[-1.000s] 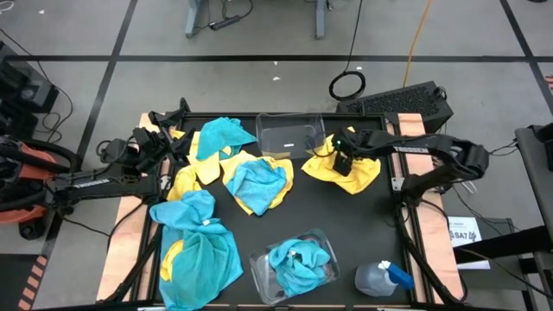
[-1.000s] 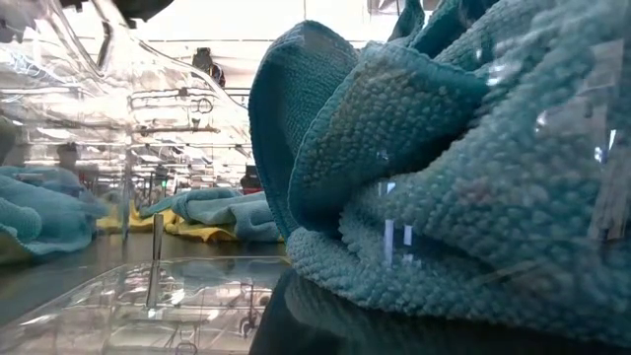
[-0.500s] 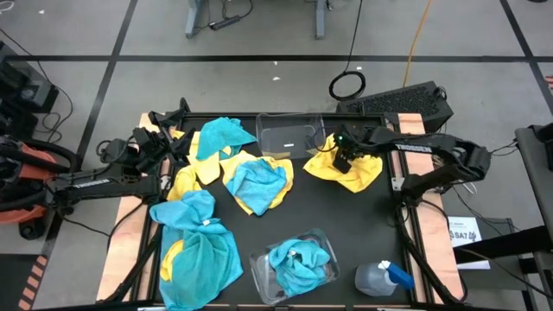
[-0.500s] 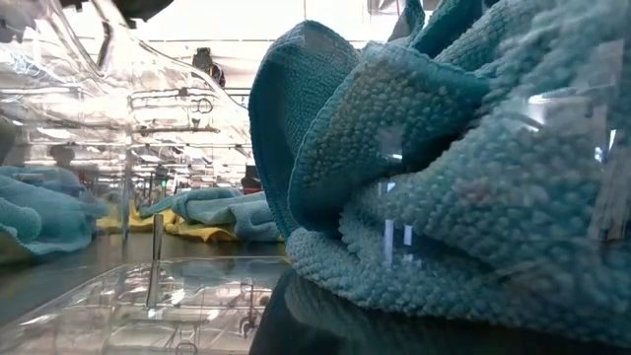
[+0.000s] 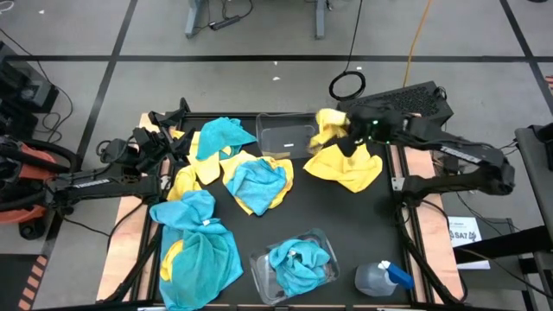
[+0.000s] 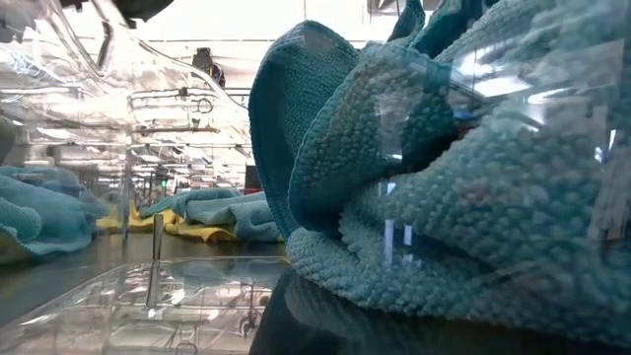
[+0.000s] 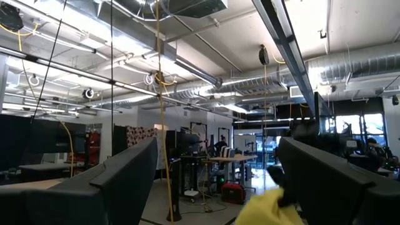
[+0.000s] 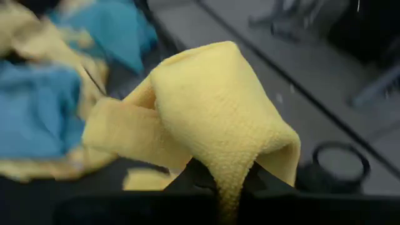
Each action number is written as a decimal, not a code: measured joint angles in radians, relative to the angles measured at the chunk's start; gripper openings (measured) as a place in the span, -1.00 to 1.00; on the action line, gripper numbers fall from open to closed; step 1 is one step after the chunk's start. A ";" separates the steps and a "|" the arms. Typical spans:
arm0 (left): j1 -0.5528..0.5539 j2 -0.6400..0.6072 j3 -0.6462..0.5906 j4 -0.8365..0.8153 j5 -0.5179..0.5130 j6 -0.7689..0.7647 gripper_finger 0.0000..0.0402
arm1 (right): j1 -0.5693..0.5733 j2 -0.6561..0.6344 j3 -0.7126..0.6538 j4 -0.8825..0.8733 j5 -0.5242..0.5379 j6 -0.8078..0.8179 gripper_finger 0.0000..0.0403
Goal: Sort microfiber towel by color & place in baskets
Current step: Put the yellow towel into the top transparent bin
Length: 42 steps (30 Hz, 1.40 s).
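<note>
Right gripper (image 5: pixel 347 136), high view: pinched shut on a yellow towel (image 5: pixel 344 160), lifting it at the table's far right, just beside the empty far basket (image 5: pixel 289 136). One corner of the cloth bunches up at the basket's right rim while another yellow towel lies on the table (image 5: pixel 346 233). Left gripper (image 5: pixel 177 117) waits at the far-left corner, raised, beside the mixed pile (image 5: pixel 226 168) of yellow and blue towels. Near basket (image 5: pixel 294 263) at the front edge holds one blue towel (image 5: pixel 298 259). Another blue-and-yellow heap (image 5: pixel 197 246) lies front left. Spray bottle (image 5: pixel 383 278) sits front right, apart from the work.

Low view: filled by the blue towel (image 6: pixel 444 177) seen through the clear wall of the near basket (image 6: pixel 148 306); more cloths (image 6: pixel 197 217) lie beyond.

Left wrist view: points up into the room; left fingers (image 7: pixel 125 175) stand well apart, holding nothing. A scrap of yellow shows low between them.

Right wrist view: yellow towel (image 8: pixel 212 125) gripped between the right fingers, hanging in a fold over the pile.

Progress, by my reading: early. One blue sorted, first yellow on its way, and most of the cloths are not yet sorted.
</note>
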<state>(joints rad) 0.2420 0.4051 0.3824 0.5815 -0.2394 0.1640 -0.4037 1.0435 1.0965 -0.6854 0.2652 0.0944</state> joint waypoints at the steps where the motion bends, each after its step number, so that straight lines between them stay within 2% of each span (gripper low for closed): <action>1: 0.000 0.000 0.000 0.000 0.000 0.000 0.67 | 0.010 -0.003 0.021 0.018 -0.001 -0.006 -0.99; 9: 0.000 0.000 0.000 0.000 0.000 0.000 0.67 | 0.068 0.052 0.119 0.171 -0.044 -0.025 -1.00; 20: 0.000 0.000 0.000 0.000 0.000 0.000 0.67 | 0.060 0.265 0.123 0.361 -0.028 -0.054 -1.00; 30: 0.000 0.000 0.000 0.000 0.000 0.000 0.67 | -0.001 0.452 0.123 0.376 -0.021 -0.054 -1.00; 42: 0.000 0.000 0.000 0.000 0.000 0.000 0.67 | -0.029 0.594 0.123 0.392 -0.022 -0.047 -1.00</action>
<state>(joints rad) 0.2420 0.4053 0.3827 0.5812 -0.2394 0.1639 -0.4330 1.6373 1.2190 -0.2936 0.2434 0.0478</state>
